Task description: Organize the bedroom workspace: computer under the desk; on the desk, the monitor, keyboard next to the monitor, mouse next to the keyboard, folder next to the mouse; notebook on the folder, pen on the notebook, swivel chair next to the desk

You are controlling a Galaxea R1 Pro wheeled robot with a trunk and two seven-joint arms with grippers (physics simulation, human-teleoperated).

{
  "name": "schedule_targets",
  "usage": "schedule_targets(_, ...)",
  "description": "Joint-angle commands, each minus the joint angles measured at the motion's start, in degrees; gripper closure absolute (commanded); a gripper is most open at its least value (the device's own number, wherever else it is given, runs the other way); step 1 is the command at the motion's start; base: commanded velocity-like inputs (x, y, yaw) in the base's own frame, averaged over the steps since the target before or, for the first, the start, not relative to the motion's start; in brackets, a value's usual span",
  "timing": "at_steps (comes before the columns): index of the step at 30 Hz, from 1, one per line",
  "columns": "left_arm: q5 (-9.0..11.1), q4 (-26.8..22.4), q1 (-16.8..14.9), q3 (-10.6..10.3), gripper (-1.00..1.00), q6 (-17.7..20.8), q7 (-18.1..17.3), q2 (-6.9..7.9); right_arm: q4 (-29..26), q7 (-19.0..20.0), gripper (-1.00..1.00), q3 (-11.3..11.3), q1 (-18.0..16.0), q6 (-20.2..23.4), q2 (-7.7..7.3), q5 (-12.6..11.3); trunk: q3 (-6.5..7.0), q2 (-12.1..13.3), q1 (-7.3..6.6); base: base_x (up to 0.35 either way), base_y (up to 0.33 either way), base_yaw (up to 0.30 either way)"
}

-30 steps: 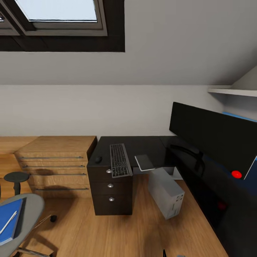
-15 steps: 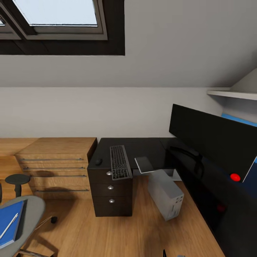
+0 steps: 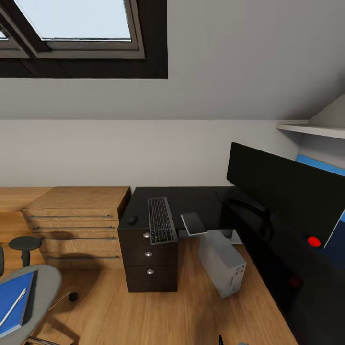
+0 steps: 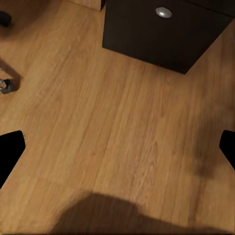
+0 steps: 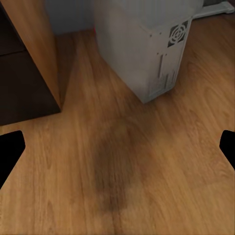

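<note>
Now facing the glossy black L-shaped table from the wood plank floor, under the sloped grey ceiling. On its top: slim dark-keyed keyboard in a silvery frame, small dark rounded mouse just beside it on the side toward the low light-wood dresser, and a thin dark grey notebook on the keyboard's other side, partly overhanging the table edge. Wide black flat monitor stands on the far wing. Light grey-white tower computer sits on the floor under the table, next to the black three-drawer unit.

Bright blue flat folder lies on the grey fabric seat of the swivel chair at my lower left, with the thin white pen resting on top of it.

Left tool and right tool: fingers spread wide in both wrist views, nothing between them, floor below.

My read: the folder comes next. Turn the base toward the chair, deal with the pen first so it doesn't roll off, then take the folder by an edge that juts past the seat. Keep the arms tucked while turning, since the computer is near the right tool.
</note>
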Motion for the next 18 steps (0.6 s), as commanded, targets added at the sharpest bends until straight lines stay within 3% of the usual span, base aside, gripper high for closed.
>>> schedule_targets(1, 0.56, 0.33, -0.03, -0.21, -1.0, -0.33, 0.3, -0.04, 0.02, -0.39, -1.0, 0.44, -0.03, -0.1, 0.01, -0.2, 0.13, 0.38, -0.22, 0.0, 0.0, 0.0)
schedule_targets(13, 0.5, 1.01, -0.03, -0.11, -1.0, -0.63, 0.3, -0.23, 0.01, -0.39, -1.0, 0.47, -0.03, 0.01, 0.01, -0.16, 2.29, 5.19, -2.86, 0.0, 0.0, 0.0)
schedule_targets(18, 0.5, 1.03, -0.03, -0.1, -1.0, -4.01, 0.3, -0.21, 0.01, -0.39, -1.0, 0.47, -0.03, 0.02, 0.01, -0.12, 3.19, 7.2, -3.96, 0.0, 0.0, 0.0)
